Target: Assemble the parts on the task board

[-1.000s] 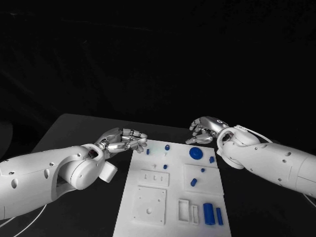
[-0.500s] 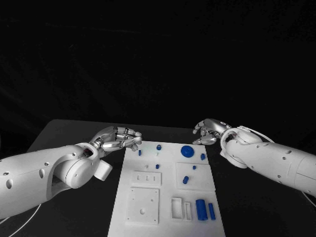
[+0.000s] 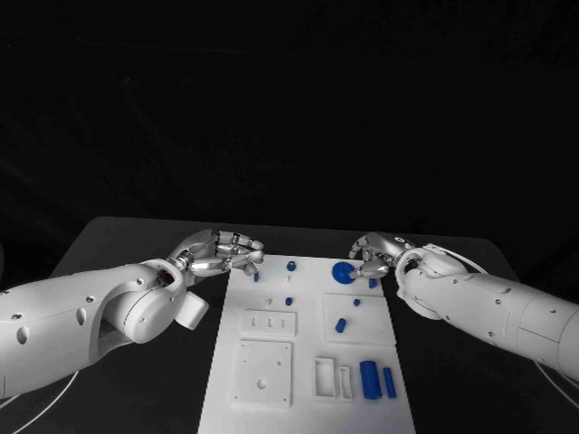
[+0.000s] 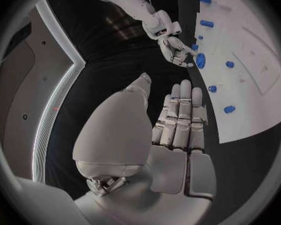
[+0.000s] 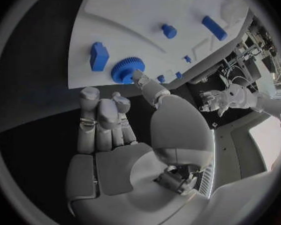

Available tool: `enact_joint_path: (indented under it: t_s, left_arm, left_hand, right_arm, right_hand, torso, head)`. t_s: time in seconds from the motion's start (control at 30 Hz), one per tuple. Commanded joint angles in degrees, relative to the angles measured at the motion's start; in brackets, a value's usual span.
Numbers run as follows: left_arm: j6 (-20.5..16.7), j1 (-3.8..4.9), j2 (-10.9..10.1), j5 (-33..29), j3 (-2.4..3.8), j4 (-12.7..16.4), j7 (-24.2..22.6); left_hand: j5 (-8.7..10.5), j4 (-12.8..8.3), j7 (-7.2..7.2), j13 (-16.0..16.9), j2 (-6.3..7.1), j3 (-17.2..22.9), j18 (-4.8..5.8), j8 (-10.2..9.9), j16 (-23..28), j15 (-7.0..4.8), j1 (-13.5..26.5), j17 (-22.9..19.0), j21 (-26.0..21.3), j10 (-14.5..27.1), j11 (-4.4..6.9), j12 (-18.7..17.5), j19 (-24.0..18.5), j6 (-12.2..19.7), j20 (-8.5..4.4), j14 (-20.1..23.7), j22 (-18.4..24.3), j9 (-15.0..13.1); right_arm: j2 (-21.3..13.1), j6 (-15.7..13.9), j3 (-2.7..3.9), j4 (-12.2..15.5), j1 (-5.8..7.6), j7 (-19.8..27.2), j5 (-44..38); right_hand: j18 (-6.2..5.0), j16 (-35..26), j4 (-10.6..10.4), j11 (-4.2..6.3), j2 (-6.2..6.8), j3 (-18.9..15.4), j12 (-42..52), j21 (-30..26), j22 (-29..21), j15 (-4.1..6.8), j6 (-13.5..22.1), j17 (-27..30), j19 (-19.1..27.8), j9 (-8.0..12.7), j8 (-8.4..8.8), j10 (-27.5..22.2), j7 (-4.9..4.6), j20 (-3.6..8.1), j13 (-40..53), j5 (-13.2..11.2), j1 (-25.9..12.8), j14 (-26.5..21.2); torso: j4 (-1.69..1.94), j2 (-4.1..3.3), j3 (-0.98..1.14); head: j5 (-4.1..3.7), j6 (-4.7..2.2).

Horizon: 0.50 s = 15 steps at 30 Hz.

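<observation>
At task board [image 3: 303, 362] far edge — right hand [image 3: 374, 255] fingers touch blue gear [image 5: 128, 70]; left hand [image 3: 218, 253] curled, empty.

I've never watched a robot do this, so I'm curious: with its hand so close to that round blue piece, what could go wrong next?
Two things, I'd guess. The right hand has a fingertip at the blue gear near the edge of the white board; a poor grip might push the gear aside instead of lifting it. A small blue block sits right beside the gear, so the fingers could knock it. The left hand holds nothing and isn't steadying the board, which might shift.
</observation>
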<state>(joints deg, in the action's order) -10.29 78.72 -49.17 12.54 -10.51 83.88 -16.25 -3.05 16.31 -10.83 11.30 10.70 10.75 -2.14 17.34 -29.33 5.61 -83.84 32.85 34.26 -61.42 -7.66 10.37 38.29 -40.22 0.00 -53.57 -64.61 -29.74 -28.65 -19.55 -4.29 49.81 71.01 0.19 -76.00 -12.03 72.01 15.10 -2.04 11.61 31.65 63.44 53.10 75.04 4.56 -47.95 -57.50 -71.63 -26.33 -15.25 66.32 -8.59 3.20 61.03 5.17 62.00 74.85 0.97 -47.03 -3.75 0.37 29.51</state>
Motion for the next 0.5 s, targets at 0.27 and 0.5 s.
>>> enact_joint_path:
  t_s: [0.27, 0.5]
  left_arm:
    - [0.39, 0.00, 0.12, 1.13, 0.02, 0.55, -0.72]
    - [0.49, 0.00, 0.20, 1.13, 0.02, 0.47, -0.64]
  left_hand:
    - [0.23, 0.05, -0.55, 0.05, -0.04, -0.38, -0.81, 0.36, 0.18, -0.01, -0.43, 0.12, -0.21, -0.22, 0.04, -0.22, 0.04, -0.40, -0.04, -0.60, 0.05, -0.06]
    - [0.23, 0.07, -0.64, 0.05, -0.12, -0.37, -0.81, 0.35, 0.21, -0.02, -0.43, 0.16, -0.20, -0.19, -0.03, -0.31, 0.07, -0.43, -0.05, -0.63, 0.05, -0.05]
  right_arm:
    - [0.46, -1.08, 0.01, -0.05, -0.55, 1.03, -1.04]
    - [0.59, -0.65, 0.01, 0.15, -0.55, 0.94, -1.03]
  right_hand:
    - [-2.97, 0.43, -0.25, 0.07, -0.07, 0.82, 0.85, 0.67, 1.15, -0.21, 0.09, -0.33, 0.10, 0.14, 0.38, -0.58, 0.03, 0.48, 0.54, 1.27, -0.27, -0.11]
    - [-2.97, 0.47, -0.50, 0.20, -0.44, 1.16, 1.10, 0.93, 1.12, -0.10, -0.46, -0.50, 0.15, 0.07, 0.13, -0.59, 0.17, 0.52, 0.70, 1.34, -0.31, -0.09]
  torso:
    - [0.42, -0.58, 0.29]
    - [0.47, -0.49, 0.31]
  head:
    - [-0.18, -0.26]
    - [-0.12, -0.11]
